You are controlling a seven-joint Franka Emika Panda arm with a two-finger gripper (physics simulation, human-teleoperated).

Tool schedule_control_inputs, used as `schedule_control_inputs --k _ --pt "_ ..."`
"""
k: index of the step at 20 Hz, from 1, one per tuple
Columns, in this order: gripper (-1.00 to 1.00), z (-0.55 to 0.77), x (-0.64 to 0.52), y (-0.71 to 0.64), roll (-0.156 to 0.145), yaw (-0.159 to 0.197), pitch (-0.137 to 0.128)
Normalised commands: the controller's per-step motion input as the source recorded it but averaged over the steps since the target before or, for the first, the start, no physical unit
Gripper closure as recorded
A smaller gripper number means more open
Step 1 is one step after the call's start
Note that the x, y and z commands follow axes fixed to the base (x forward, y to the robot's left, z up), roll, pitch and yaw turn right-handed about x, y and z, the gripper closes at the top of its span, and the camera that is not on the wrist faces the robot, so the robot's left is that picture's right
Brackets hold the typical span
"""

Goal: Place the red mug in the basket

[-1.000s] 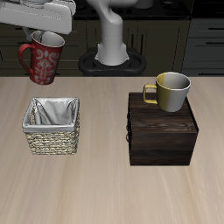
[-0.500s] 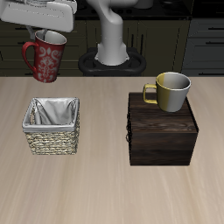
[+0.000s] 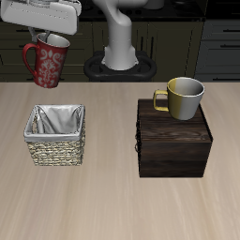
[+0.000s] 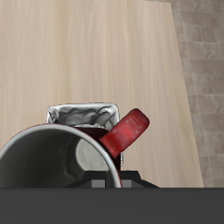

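Since the red mug (image 3: 49, 64) is rigid and smooth, its rim is clamped by the gripper (image 3: 53, 37) above the basket (image 3: 55, 134).

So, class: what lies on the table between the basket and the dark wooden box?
Nothing. In the exterior view, only bare tabletop separates the basket from the wooden box. The red mug hangs in the claw, above and behind the basket.
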Motion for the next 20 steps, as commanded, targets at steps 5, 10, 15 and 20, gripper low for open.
schedule_control_inputs --k 5,10,15,20 --pt "1.0 -0.09 -0.06 -0.01 -0.002 -0.006 -0.028" --pt "1.0 -0.16 0.0 0.07 0.013 -0.004 0.0" --pt "1.0 -0.16 -0.01 0.08 0.009 0.02 -0.004" --pt "1.0 -0.26 0.09 -0.06 -0.015 0.001 0.012"
